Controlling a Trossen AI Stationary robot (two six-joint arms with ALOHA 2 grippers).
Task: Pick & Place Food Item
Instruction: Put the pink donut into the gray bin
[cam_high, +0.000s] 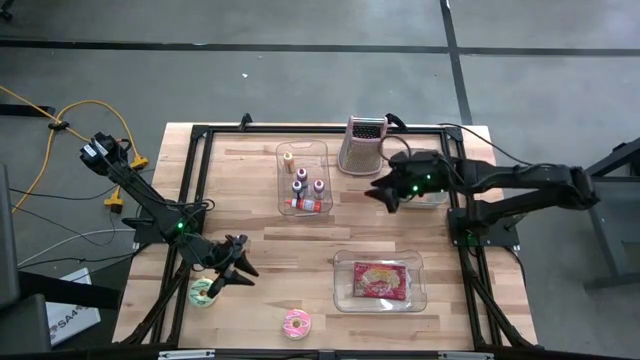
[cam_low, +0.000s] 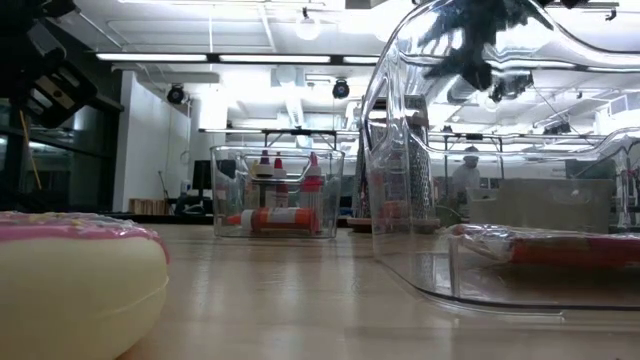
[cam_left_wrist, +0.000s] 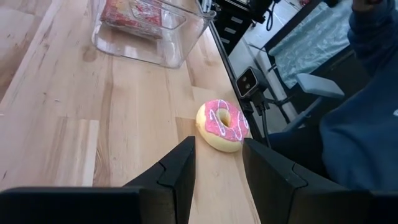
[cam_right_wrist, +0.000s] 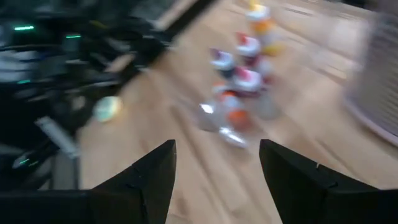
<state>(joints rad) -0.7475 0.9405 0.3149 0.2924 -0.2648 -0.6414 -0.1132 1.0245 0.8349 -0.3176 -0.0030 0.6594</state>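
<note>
Robotics lab: framed wooden table (cam_high: 250, 210), concrete floor (cam_high: 300, 70) (strip-lit ceiling (cam_low: 200, 57)).

We see the desk (cam_high: 260, 200) evenly and brightly lit from overhead in the high view, with only soft, short shadows under the arms and beside the grater (cam_high: 363, 146). In the low view, ceiling strip lights glare white behind the desk, and the near bin (cam_low: 480, 180) catches bright reflections along its curved wall; the donut (cam_low: 75, 285) closest to the lens is soft and out of focus. The left wrist view is sharp and warm, the pink donut (cam_left_wrist: 222, 125) casting a faint shadow on the wood. The right wrist view is heavily smeared by motion blur, the bottles (cam_right_wrist: 242, 87) blurred but still recognisable.
</note>
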